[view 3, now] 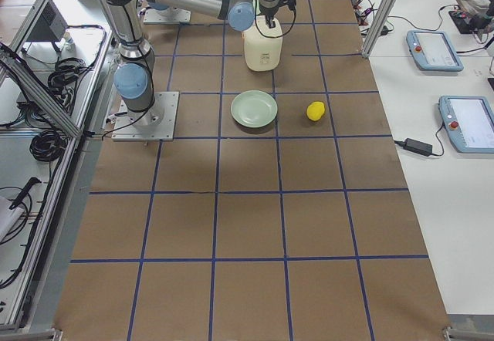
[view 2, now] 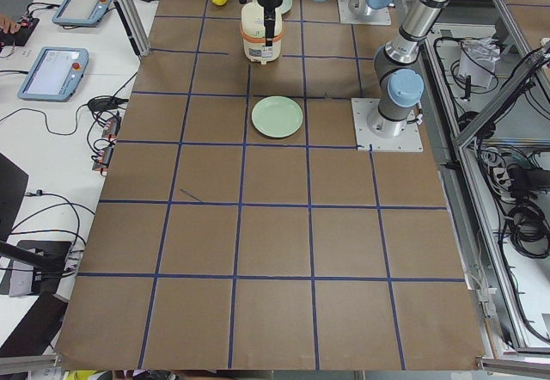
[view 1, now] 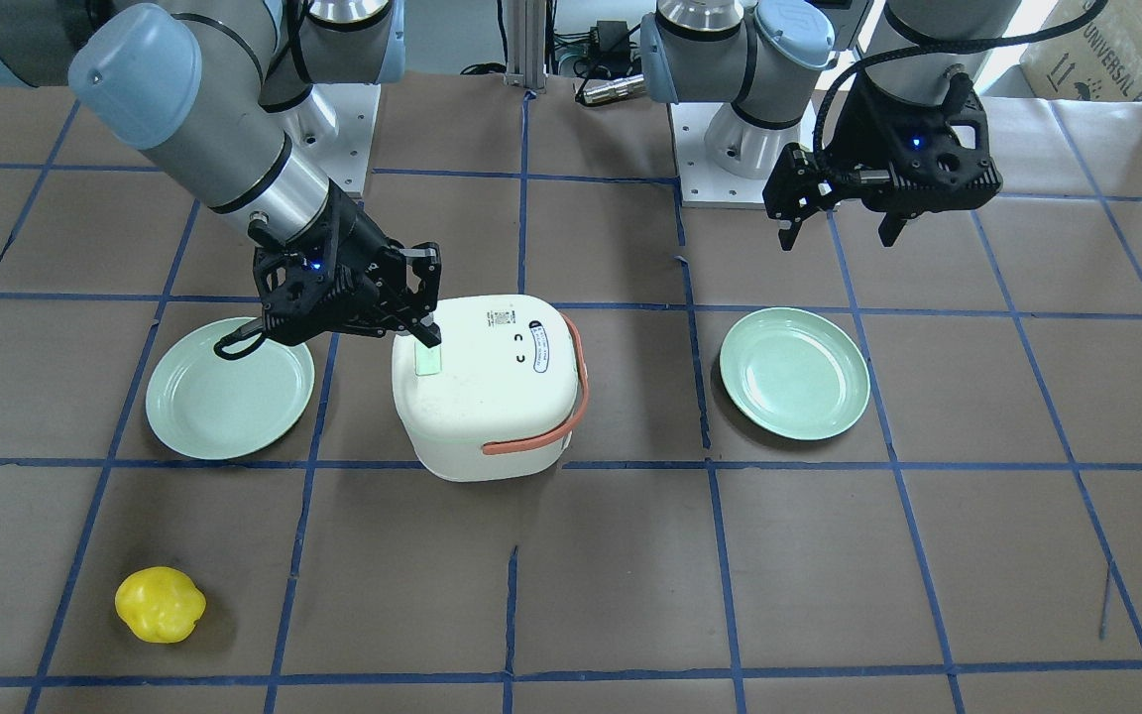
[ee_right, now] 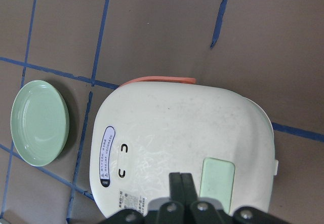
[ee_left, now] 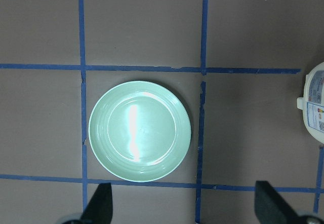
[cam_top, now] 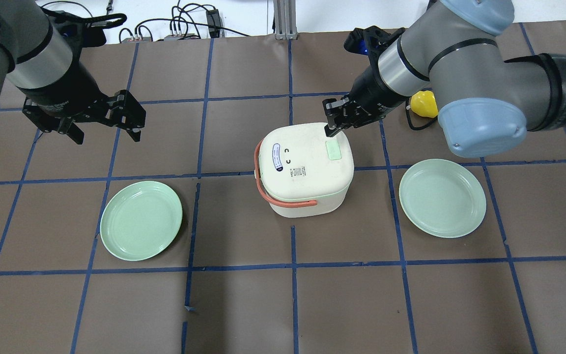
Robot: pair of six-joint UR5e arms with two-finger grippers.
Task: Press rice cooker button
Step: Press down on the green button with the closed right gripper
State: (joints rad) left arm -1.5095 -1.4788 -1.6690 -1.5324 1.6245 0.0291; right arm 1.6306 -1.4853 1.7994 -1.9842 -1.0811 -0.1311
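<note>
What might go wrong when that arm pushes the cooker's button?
The shut right gripper sits beside the green button, not over it, so it might press bare lid instead. The rice cooker stands free, the left gripper far off, so a push might slide it.

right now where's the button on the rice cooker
In the overhead view the pale green button sits on the right side of the lid of the rice cooker, with the shut right gripper just beyond it.

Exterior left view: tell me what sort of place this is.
Probably a robotics lab test cell: a robot arm bolted to a table taped in a blue grid, teach pendants on the side bench, loose cables alongside.
</note>
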